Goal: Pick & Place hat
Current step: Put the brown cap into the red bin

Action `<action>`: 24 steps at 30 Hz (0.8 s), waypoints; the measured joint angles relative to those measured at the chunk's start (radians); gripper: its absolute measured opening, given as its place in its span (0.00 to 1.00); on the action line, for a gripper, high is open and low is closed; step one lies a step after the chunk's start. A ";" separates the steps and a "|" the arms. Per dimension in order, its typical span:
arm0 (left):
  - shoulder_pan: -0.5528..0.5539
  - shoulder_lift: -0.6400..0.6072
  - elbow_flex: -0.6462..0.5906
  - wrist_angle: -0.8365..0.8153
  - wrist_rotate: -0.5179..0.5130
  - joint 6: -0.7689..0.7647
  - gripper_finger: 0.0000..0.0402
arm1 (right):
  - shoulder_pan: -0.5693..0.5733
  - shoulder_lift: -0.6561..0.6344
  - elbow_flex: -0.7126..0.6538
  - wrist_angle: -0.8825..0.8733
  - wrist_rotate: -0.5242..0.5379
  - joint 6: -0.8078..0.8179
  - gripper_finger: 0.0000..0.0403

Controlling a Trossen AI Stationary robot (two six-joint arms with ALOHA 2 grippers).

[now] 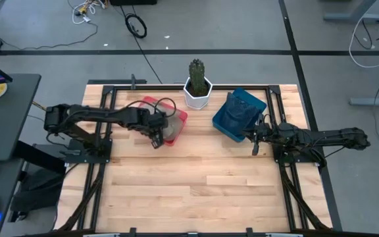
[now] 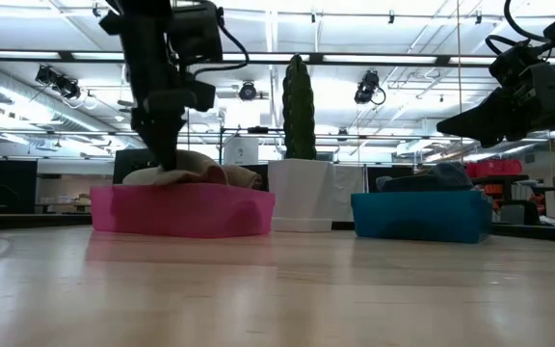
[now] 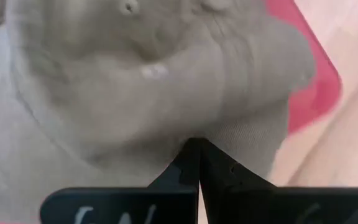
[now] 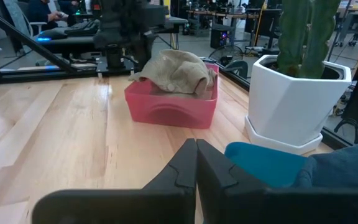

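My left pincer (image 1: 158,139) is clamped on the tan hat (image 1: 171,127) lying in the pink bin (image 1: 179,118), pinching fabric so it can lift. My right pincer (image 1: 254,146), closed and empty, waits beside that bin's blue neighbour (image 1: 224,125).

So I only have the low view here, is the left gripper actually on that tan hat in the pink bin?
Observer: Yes. The left wrist view shows the left gripper shut, its tips pressed into the tan hat.
Operator: And what's in the blue bin?
Observer: From above, a folded dark blue item fills the blue bin.
Operator: Where's the right gripper?
Observer: The right gripper is shut, at the blue bin's front corner, holding nothing.
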 joint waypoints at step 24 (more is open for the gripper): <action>0.049 0.006 -0.195 0.238 0.055 -0.040 0.01 | 0.000 0.000 0.000 0.000 0.000 0.000 0.02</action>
